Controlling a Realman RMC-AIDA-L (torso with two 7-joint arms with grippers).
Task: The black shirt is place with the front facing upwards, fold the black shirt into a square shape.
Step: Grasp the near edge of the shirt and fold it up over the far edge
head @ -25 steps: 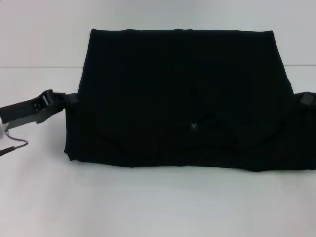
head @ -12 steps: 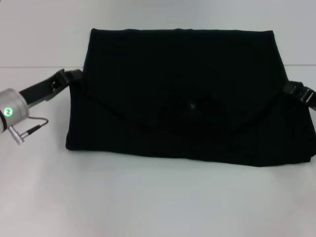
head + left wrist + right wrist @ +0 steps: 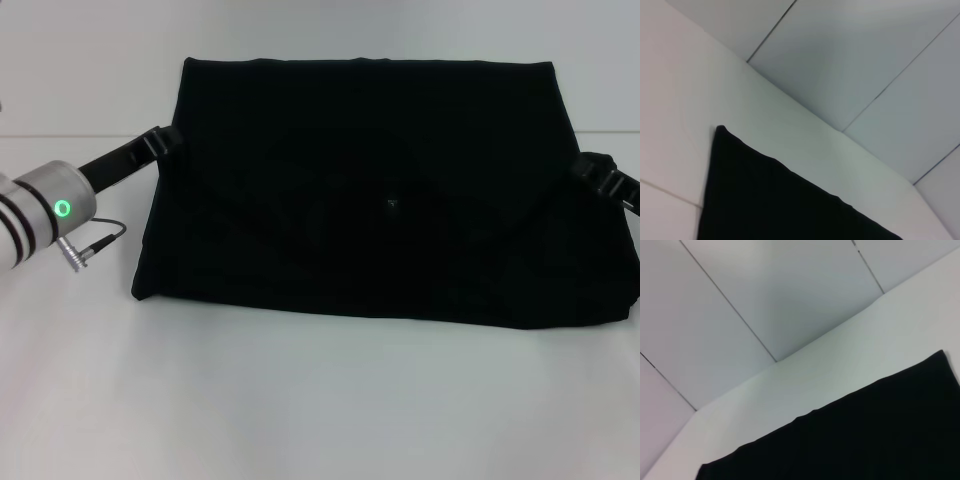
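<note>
The black shirt (image 3: 370, 190) lies across the white table as a wide dark rectangle, much bigger than the grippers, with no lettering showing. A small pale mark (image 3: 392, 206) shows near its middle. My left gripper (image 3: 160, 140) is at the shirt's left edge, shut on a layer of cloth. At the right edge my right gripper (image 3: 592, 172) is shut on the cloth in the same way. A raised flap runs between the two. The left wrist view shows a corner of the black shirt (image 3: 780, 200); in the right wrist view its far edge is visible (image 3: 865, 435).
The white table (image 3: 300, 400) spreads bare in front of the shirt and to its left. A seam (image 3: 60, 135) crosses the tabletop behind my left arm. Grey wall panels (image 3: 865, 60) rise behind the table.
Both grippers have moved away from me toward the shirt's far edge, carrying the near layer of cloth with them. The pale mark on the flap has moved farther back.
</note>
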